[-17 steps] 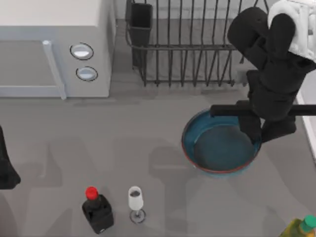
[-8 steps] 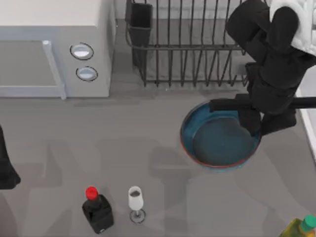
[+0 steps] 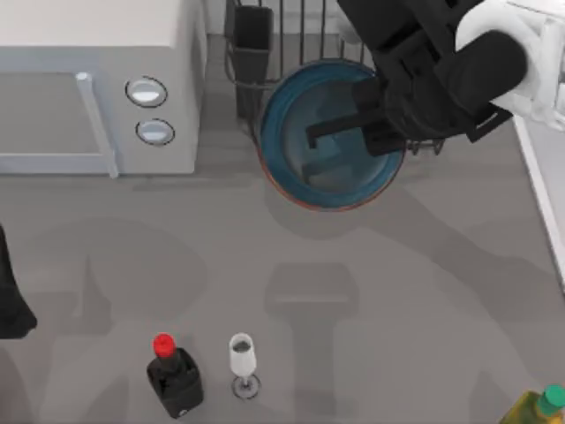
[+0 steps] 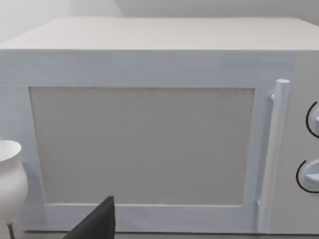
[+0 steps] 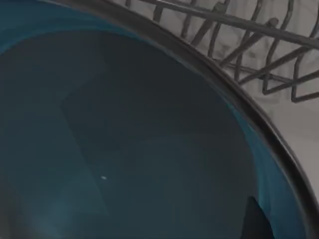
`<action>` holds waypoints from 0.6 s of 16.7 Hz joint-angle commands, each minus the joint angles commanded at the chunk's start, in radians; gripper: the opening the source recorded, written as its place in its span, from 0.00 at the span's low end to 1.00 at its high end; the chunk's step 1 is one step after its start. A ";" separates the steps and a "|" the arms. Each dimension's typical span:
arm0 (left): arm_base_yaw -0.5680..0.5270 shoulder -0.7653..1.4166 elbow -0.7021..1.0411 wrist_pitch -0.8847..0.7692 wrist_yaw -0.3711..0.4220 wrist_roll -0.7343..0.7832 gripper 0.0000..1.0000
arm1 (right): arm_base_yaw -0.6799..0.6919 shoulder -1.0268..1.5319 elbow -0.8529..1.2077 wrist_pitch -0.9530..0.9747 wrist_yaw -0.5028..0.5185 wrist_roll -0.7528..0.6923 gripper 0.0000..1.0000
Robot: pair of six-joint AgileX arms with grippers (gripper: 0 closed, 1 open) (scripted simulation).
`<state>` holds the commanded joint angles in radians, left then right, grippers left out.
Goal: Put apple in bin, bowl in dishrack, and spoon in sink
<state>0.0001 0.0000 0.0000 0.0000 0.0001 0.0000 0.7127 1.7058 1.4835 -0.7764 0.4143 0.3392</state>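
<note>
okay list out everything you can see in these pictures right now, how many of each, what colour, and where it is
bowl: one, blue with a reddish-brown rim, held up over the dishrack's front edge
dishrack: one, black wire, back of the table, right of centre, with a dark cup at its left corner
microwave: one, white, two round knobs, back left
dark bottle: one, black with a red cap, front left
wine glass: one, white, just right of the bottle
green-capped bottle: one, yellowish, front right corner
sink: one, pale, right edge
table: one, grey
right gripper: black, shut on the bowl above the dishrack's front
left arm: black, parked at the left edge
</note>
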 joint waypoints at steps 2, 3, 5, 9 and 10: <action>0.000 0.000 0.000 0.000 0.000 0.000 1.00 | 0.067 -0.047 -0.005 0.148 0.131 -0.061 0.00; 0.000 0.000 0.000 0.000 0.000 0.000 1.00 | 0.100 -0.072 -0.008 0.222 0.197 -0.092 0.00; 0.000 0.000 0.000 0.000 0.000 0.000 1.00 | 0.165 -0.121 -0.015 0.368 0.323 -0.152 0.00; 0.000 0.000 0.000 0.000 0.000 0.000 1.00 | 0.272 -0.212 -0.033 0.632 0.542 -0.254 0.00; 0.000 0.000 0.000 0.000 0.000 0.000 1.00 | 0.291 -0.230 -0.037 0.677 0.582 -0.273 0.00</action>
<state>0.0001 0.0000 0.0000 0.0000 0.0001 0.0000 1.0037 1.4761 1.4465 -0.0994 0.9961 0.0661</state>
